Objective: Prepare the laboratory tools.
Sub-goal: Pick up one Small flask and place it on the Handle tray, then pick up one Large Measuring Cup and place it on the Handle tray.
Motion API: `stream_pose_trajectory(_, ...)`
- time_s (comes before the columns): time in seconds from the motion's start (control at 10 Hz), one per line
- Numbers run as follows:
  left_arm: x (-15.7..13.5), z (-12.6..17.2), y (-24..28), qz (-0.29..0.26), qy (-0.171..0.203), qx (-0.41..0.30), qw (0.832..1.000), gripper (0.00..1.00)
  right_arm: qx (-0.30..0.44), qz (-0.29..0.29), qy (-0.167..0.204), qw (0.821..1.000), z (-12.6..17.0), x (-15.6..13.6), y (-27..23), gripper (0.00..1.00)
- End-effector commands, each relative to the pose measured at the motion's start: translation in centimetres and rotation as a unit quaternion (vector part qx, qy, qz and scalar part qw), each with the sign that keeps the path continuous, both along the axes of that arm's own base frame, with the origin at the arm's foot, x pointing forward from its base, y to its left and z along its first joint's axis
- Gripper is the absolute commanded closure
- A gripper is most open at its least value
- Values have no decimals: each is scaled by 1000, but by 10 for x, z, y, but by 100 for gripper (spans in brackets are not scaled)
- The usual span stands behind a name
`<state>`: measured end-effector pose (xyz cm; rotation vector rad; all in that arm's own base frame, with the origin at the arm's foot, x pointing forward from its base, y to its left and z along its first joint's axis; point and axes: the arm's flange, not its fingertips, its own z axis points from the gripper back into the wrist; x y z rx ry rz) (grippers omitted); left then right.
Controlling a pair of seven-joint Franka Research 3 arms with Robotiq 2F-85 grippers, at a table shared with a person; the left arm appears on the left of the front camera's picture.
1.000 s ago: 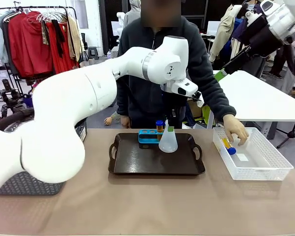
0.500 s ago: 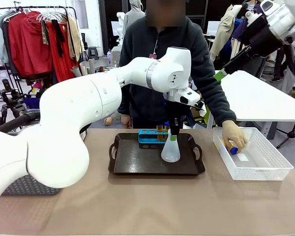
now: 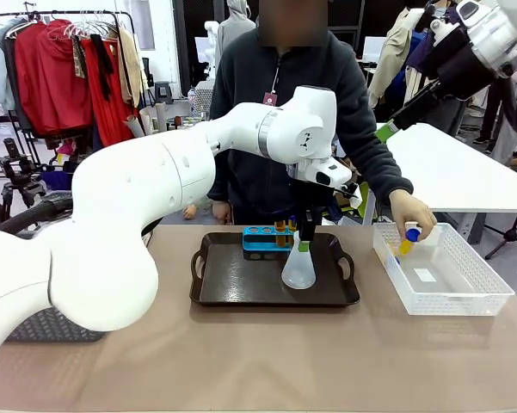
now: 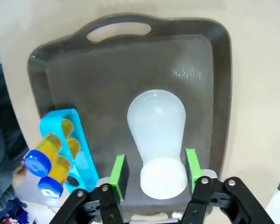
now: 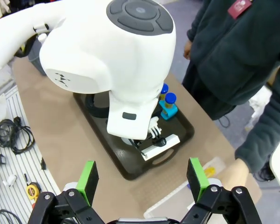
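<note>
A translucent white conical flask point(image 3: 298, 268) stands upright on the black tray point(image 3: 232, 284). My left gripper point(image 3: 301, 239) hangs over it, open, its green pads point(image 4: 118, 170) on either side of the flask's neck point(image 4: 163, 177), with a gap on one side. Behind the flask, a low blue rack point(image 3: 260, 234) holds two blue-capped tubes of amber liquid point(image 3: 280, 227). The rack point(image 4: 67, 144) and its tubes point(image 4: 42, 161) also appear in the left wrist view. A person's hand point(image 3: 410, 213) holds another blue-capped tube point(image 3: 407, 241) above the white basket point(image 3: 464, 297). My right gripper point(image 5: 143, 178) is open, high above the table.
The white basket sits at the table's right. A grey basket point(image 3: 52, 327) stands at the left edge behind my left arm. The person stands at the far side, directly behind the tray. The near half of the table point(image 3: 267, 361) is bare.
The flask came down and slightly right onto the tray, and my left gripper's jaws widened around its neck. The person's hand lifted a tube up out of the white basket.
</note>
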<state>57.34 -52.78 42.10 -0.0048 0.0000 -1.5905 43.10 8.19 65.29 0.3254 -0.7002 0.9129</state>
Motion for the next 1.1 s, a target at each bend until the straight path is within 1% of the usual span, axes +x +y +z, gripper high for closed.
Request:
stream_pose_trajectory(0.0,27,24,-27,-2,-11,-6,1000,0,4,2,0,1000,1,0,-1,0)
stream_pose_trajectory(0.1,26,35,-19,-1,-23,-10,1000,0,4,2,0,1000,1,0,-1,0)
stream_pose_trajectory(0.4,-3,66,5,29,-46,-21,998,0,4,2,0,1000,1,0,-1,0)
stream_pose_trajectory(0.6,-29,85,37,70,-58,-19,996,0,4,2,0,1000,1,0,-1,0)
stream_pose_trajectory(0.7,-40,90,51,86,-64,-12,994,0,4,2,0,1000,1,0,-1,0)
stream_pose_trajectory(0.8,-57,94,62,109,-54,0,992,0,4,2,0,1000,1,0,-1,0)
stream_pose_trajectory(1.0,-78,103,99,143,-45,13,989,0,4,2,0,1000,1,0,-1,0)
